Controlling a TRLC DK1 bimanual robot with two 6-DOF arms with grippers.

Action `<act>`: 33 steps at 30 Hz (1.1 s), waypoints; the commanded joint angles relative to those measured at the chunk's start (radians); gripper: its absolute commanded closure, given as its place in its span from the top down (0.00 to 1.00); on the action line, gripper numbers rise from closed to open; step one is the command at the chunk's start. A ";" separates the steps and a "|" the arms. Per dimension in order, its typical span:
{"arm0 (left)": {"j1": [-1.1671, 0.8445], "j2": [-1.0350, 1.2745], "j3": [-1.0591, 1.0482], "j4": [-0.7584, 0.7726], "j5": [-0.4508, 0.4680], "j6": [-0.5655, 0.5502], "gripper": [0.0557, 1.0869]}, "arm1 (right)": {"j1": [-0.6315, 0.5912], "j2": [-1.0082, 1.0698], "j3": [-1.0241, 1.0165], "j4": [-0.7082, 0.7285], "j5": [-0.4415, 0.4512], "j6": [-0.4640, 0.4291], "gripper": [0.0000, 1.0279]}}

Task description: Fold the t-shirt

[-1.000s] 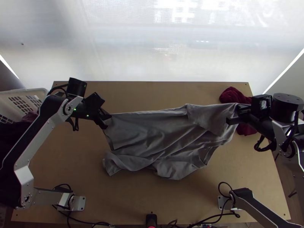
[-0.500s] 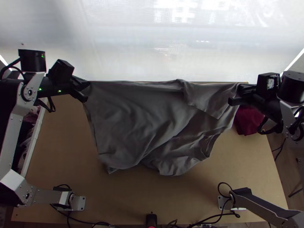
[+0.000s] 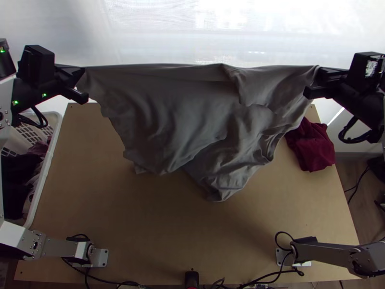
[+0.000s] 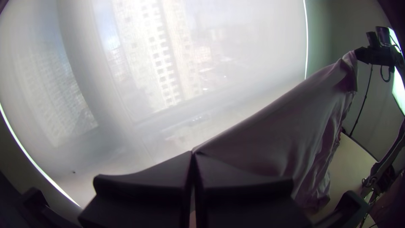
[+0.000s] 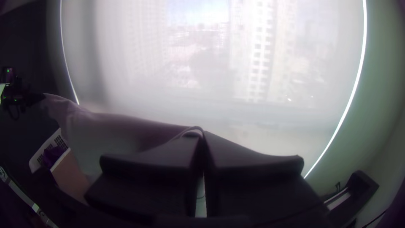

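Clenching two upper points of the t-shirt (image 3: 178, 111), the left gripper (image 4: 193, 155) and right gripper (image 5: 203, 133) hold it taut along the top above the table's (image 3: 110, 221) far side. Its creased lower part hangs over the table's middle. Gripping looks done; spreading flat on the table and folding seemingly remain.

No text, label, number or sign can be read on anything here.
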 commanded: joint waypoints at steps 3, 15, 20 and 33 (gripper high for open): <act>0.012 -0.064 0.061 0.055 -0.086 -0.028 0.04 | -0.019 0.046 0.217 -0.042 0.003 -0.005 0.03; 0.032 -0.273 0.038 0.034 -0.132 -0.051 0.04 | -0.027 -0.083 0.208 -0.098 0.004 -0.036 0.03; 0.058 -0.387 0.035 0.016 -0.140 -0.048 0.04 | -0.028 -0.148 0.206 -0.158 0.004 -0.045 0.03; 0.064 -0.612 -0.014 -0.087 -0.141 -0.033 0.04 | -0.028 -0.303 0.169 -0.282 0.004 -0.051 0.03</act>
